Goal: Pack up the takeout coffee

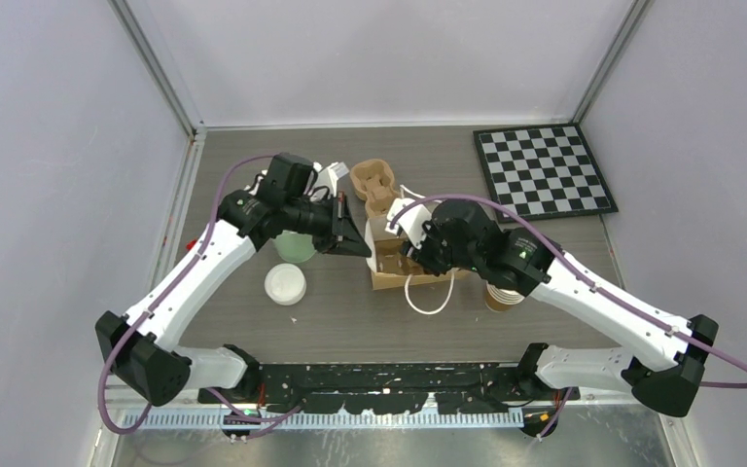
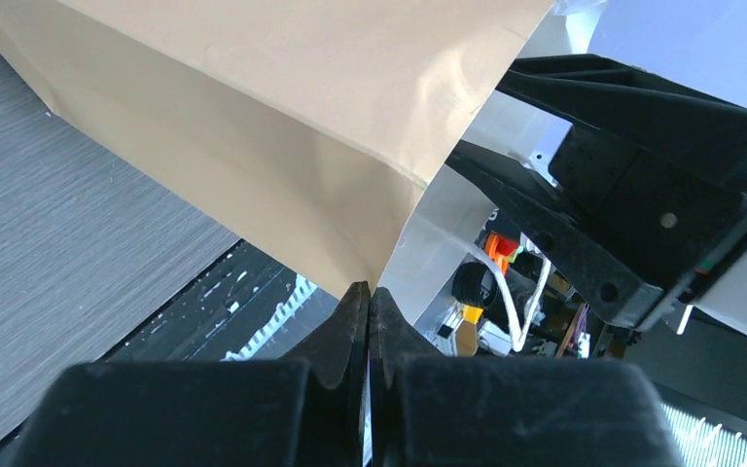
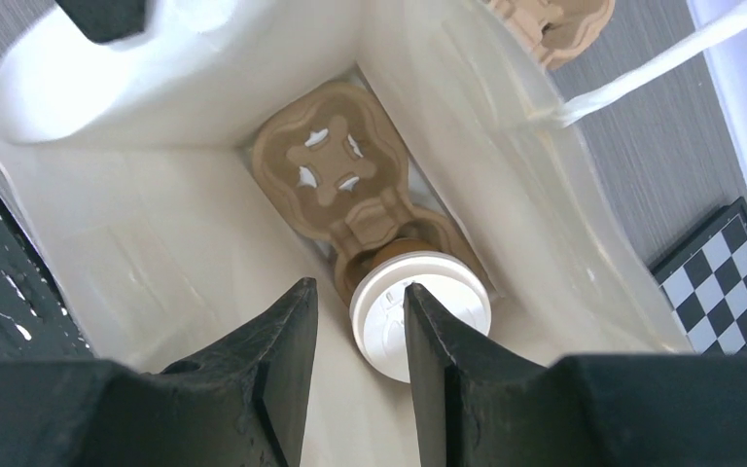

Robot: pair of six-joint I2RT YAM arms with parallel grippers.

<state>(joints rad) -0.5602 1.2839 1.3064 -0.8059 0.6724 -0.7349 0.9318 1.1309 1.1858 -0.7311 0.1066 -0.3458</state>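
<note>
The takeout coffee (image 3: 462, 306) sits deep in the paper bag (image 3: 156, 272), seated in one pocket of a moulded pulp cup carrier (image 3: 323, 170) that lies on the bag's floor; the carrier's other pocket is empty. Only its white plastic lid shows from above. A paper cup like this is probably light and thin-walled, easy to crush or tip, and the smooth lid could pop off under a sideways squeeze. The safer hold is likely gentle, around the rim just under the lid, or on the stiffer carrier.

The right claw (image 3: 358, 292) hangs inside the bag mouth above the lid, its fingers spread and gripping nothing. The left claw (image 2: 368, 290) is clenched on the bag's top edge, holding the mouth apart.

The soft bag walls crowd the right claw on both sides, and a white handle (image 1: 429, 298) loops out over the tabletop (image 1: 350, 321). Beyond the bag lies a spare carrier (image 1: 373, 183). A loose white lid (image 1: 285, 284) rests to the left, a stack of paper cups (image 1: 501, 297) sits under the right arm, and a checkerboard (image 1: 545, 170) lies well apart.
</note>
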